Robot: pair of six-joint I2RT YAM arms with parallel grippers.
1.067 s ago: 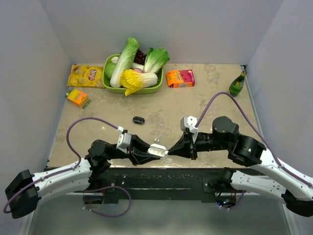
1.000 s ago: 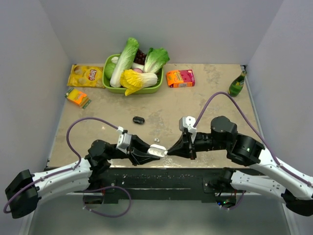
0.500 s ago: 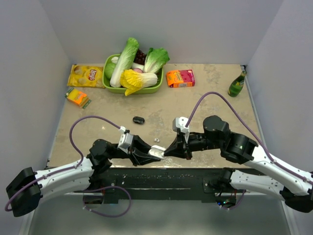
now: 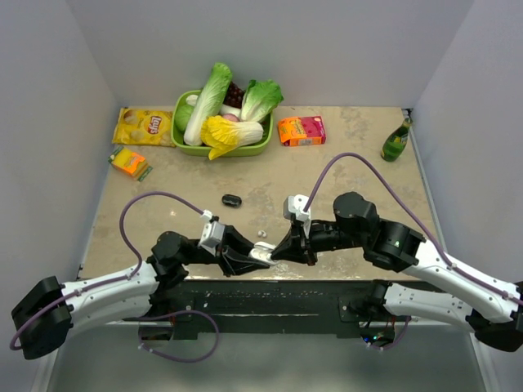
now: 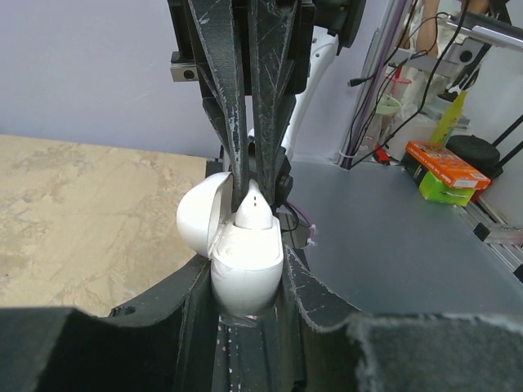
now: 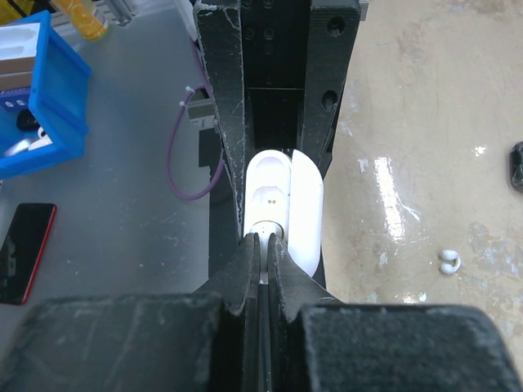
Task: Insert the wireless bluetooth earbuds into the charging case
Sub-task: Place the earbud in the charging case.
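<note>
Between our left gripper's (image 5: 247,282) fingers we are clamping the charging case (image 6: 270,184), long axis running along those fingers, mouth facing up, lid hanging open toward the table (image 4: 343,163) side. Opposite it, our right gripper's closed jaws are pinching one earbud (image 5: 253,214), whose rounded end is sitting in the case's mouth, narrow end pointing back between the fingertips. Farther out, the second earbud (image 6: 448,261) is lying on the table near the case, a black oval object (image 4: 231,199) beyond it.
</note>
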